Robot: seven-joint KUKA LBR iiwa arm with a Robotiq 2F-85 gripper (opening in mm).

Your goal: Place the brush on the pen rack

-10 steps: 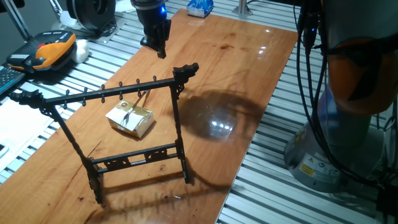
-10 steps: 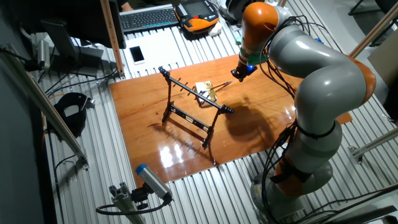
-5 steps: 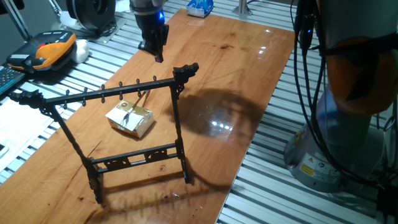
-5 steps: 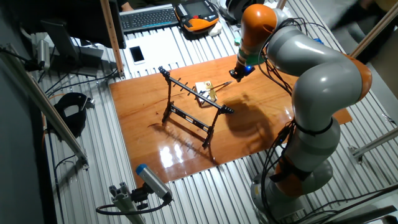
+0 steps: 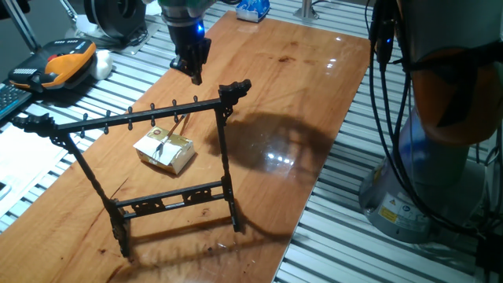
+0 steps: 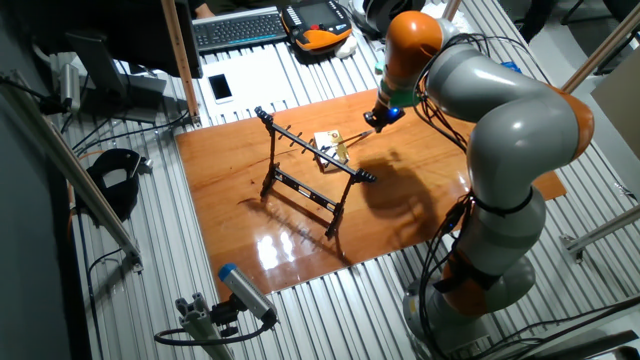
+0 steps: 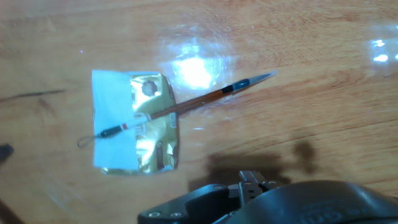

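Observation:
The brush (image 7: 186, 106) is a thin brown stick that leans across a small tan box (image 7: 134, 121), with its tip on the wooden table. It also shows in one fixed view (image 5: 179, 126) and in the other fixed view (image 6: 355, 135). The black pen rack (image 5: 149, 116) stands upright in front of the box, and its hooks are bare. It also shows in the other fixed view (image 6: 310, 168). My gripper (image 5: 195, 77) hovers above the table beyond the rack, apart from the brush, and also appears in the other fixed view (image 6: 370, 122). Its fingers look closed together and hold nothing.
An orange and black pendant (image 5: 67, 61) and a keyboard (image 6: 238, 28) lie on the slatted bench beside the wooden board (image 5: 314, 71). A blue packet (image 5: 253, 9) sits at the board's far end. The robot base (image 5: 440, 157) stands to the right.
My gripper has moved a little to the left and lower, towards the brush end of the box. The brush, box and rack have not moved.

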